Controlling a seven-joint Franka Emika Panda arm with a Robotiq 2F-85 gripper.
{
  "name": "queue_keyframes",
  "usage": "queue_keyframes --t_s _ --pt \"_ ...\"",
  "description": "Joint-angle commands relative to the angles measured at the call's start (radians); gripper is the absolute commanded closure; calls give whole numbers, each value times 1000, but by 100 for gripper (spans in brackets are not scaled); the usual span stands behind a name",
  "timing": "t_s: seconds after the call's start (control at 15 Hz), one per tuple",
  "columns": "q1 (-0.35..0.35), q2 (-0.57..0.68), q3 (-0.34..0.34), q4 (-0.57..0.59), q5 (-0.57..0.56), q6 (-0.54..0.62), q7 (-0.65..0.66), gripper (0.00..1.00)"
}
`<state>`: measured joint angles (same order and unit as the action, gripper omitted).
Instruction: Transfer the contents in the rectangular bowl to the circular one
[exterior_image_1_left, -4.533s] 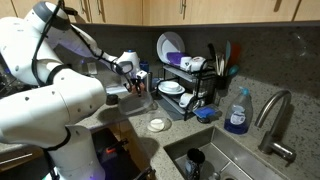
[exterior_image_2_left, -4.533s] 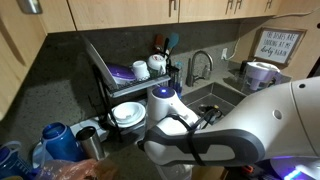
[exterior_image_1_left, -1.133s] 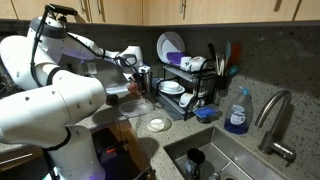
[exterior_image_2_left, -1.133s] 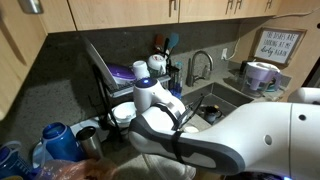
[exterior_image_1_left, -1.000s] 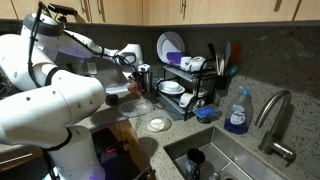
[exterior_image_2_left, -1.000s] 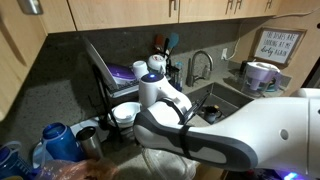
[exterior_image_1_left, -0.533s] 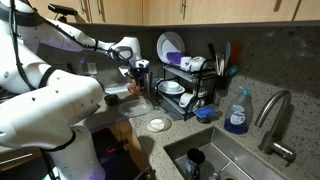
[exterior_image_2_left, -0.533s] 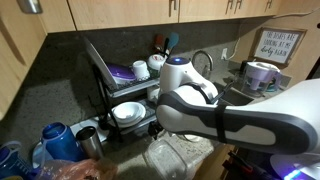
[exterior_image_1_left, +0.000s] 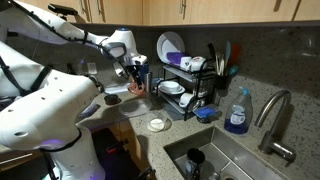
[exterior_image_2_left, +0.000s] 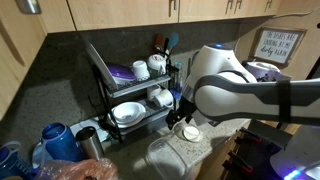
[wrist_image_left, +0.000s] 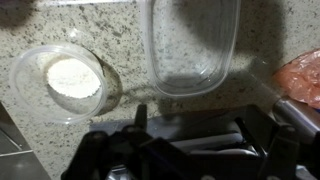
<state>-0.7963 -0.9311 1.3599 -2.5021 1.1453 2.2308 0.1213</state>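
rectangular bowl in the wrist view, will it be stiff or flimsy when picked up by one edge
Probably light and somewhat flexible: the rectangular bowl looks like thin translucent plastic, with the granite counter showing through it. Its walls may bow under a pinch. Shallow and flat-bottomed, it seems unlikely to tip, but could slide on the stone if pushed.

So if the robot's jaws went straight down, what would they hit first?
Most likely the near rim of the rectangular bowl, or the speckled counter right beside it; depth is unclear. The gripper is open, holding nothing.
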Motion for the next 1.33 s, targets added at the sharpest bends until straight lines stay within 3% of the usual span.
queue_keyframes --t_s 0.0,0.47,0.53,0.6,0.8,1.27 --pt "177 101 -138 -127 -29 114 -29 0" --pt "529 202 -467 -315 -166 310 -3 0" --pt "441 138 -412 -275 -89 230 -66 0" --pt "472 149 -436 -286 -92 243 -65 0" --pt "474 143 -452 -285 -87 239 -89 0" --pt "468 159 -430 -282 -104 259 -58 0"
